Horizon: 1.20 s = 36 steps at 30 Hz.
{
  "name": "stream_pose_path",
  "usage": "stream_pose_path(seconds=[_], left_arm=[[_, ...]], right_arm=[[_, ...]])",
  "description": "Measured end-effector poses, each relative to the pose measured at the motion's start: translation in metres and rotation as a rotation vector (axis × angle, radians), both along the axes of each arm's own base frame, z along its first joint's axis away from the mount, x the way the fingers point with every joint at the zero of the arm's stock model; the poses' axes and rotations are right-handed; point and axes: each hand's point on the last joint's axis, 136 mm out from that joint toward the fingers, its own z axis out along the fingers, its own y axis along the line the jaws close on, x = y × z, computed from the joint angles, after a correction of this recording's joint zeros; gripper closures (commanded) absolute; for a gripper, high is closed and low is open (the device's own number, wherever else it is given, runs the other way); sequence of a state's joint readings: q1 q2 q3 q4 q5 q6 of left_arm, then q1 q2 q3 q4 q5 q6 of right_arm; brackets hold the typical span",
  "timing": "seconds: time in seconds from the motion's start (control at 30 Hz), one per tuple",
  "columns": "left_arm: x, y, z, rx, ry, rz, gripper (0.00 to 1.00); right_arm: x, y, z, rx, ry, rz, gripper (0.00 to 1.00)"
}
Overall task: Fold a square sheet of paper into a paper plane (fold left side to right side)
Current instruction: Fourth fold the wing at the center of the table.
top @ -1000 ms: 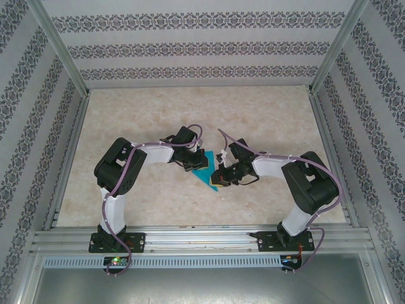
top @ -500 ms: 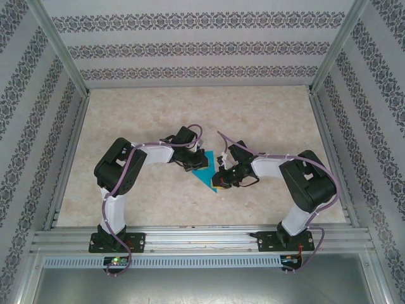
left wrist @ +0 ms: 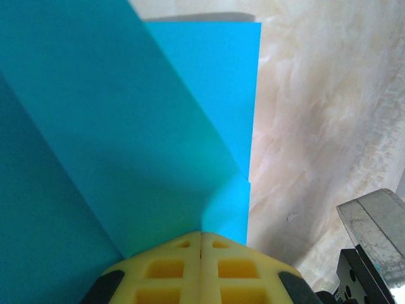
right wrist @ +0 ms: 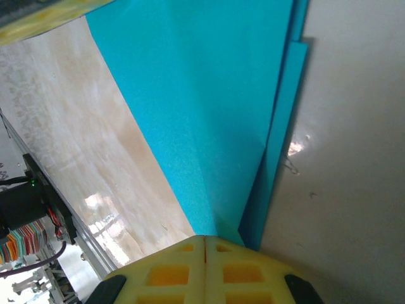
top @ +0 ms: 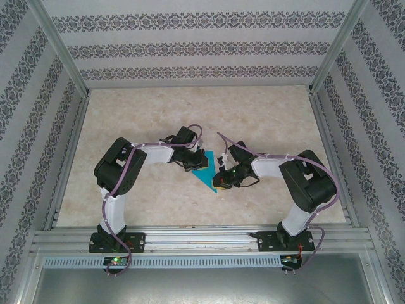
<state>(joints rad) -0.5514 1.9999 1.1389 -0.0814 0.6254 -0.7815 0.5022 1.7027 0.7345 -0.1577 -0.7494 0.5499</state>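
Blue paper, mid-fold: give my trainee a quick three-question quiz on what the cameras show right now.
1. True or false: the left gripper has its jaws wide open.
2. Seen from above, the sheet of paper lies: A) between the two grippers, B) left of both, C) right of both.
3. Fill in: the right gripper has its jaws ____.
Key: 1 false, they are shut; 2 A; 3 shut.
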Motion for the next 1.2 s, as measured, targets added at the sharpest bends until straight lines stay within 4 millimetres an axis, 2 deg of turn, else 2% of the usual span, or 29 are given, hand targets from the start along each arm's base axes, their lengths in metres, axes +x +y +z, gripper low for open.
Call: stream_pose_path(seconds=[0.87,1.2], left_arm=[[0.0,0.0,0.0,-0.002,0.002,0.001,1.0],[-0.004,-0.001,0.0,-0.015,0.018,-0.011,1.0]], right_arm=[[-0.005,-0.001,-0.006,-0.013,-0.003,0.028,1.0],[-0.015,-0.005,-0.006,-0.028,-0.015,0.049,1.0]])
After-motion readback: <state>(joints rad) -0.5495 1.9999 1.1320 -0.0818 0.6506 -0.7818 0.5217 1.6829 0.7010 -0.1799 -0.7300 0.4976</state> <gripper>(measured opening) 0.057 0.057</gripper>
